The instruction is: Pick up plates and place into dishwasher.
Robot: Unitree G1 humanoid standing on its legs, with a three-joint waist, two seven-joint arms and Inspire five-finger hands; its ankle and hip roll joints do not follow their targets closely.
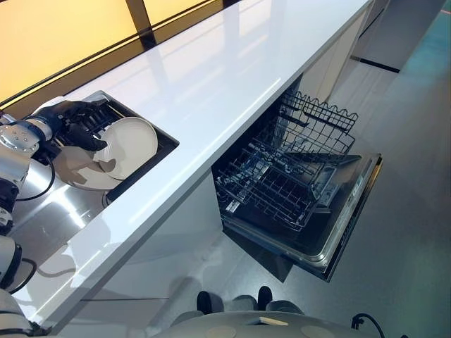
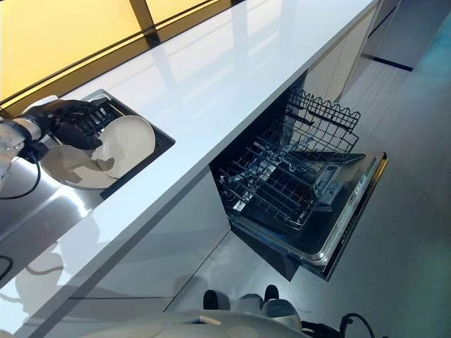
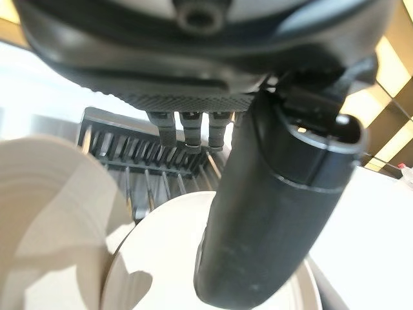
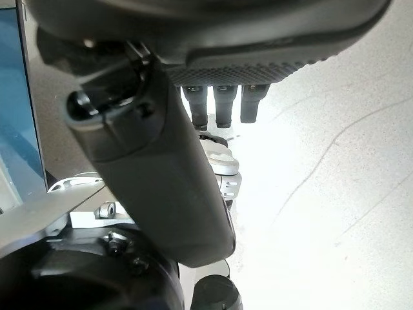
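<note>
at sink [image 1: 144, 165] edge, left hand [image 1: 76, 123] open at plate [image 1: 130, 144].

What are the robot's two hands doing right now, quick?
Left hand: open at the upright white plate in the sink.
Right hand: open, holding nothing, above the floor.

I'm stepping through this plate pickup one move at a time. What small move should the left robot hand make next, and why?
Probably close the thumb and fingers on the upper plate to pinch its rim before lifting. The left robot hand is already at that plate's edge in the sink, thumb over its face, above a second plate. The dishwasher stands open, racks pulled out.
</note>
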